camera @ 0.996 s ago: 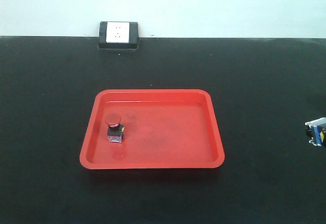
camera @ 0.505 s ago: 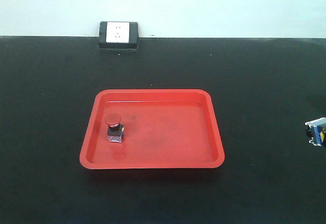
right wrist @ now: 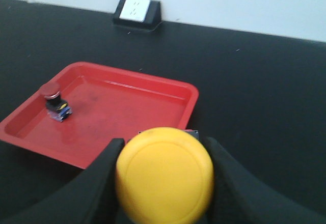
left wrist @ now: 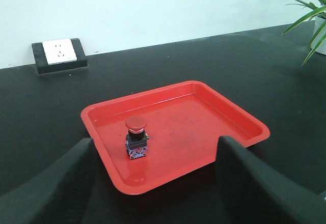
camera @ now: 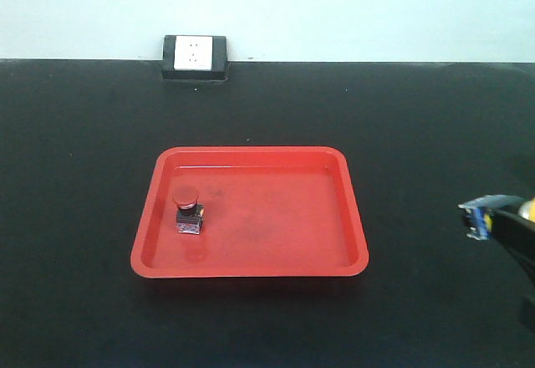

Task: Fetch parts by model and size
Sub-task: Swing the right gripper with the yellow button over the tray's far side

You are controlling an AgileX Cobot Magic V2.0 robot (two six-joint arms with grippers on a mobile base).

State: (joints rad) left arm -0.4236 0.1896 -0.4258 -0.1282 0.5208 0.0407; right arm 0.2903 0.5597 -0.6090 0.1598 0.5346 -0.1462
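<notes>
red-capped switch [camera: 187, 211] stands upright in the left part of the red tray [camera: 251, 269], cap up on its black-and-blue base, close to the left wall but not touching it. in the left wrist view the same switch [left wrist: 136, 138] sits on the tray [left wrist: 244, 124] floor between the two dark fingers [left wrist: 66, 183] of the left gripper [left wrist: 155, 147]. these are spread wide apart with nothing between them, and they hang short of the tray's near rim. beyond the tray, at the back edge of the black table [camera: 84, 134] and slightly left of centre, a wall socket [camera: 195, 56] with a white face in a black frame leans against the pale wall. the rest of the tray floor is bare red with faint dark scuffs. to the right, apart from the tray's right rim, the yellow-capped switch [camera: 478, 217] is held on its side over the table, its blue-and-black base pointing left toward the tray. the right gripper [camera: 506, 226] pinches it. in the right wrist view the round yellow cap [right wrist: 164, 175] faces the camera and fills the gap between the two black fingers [right wrist: 99, 183], which press against it on either side. the tray [right wrist: 188, 107] and red-capped switch [right wrist: 55, 102] lie beyond it to the left. a green plant [left wrist: 310, 15] shows at the far right in the left wrist view.
</notes>
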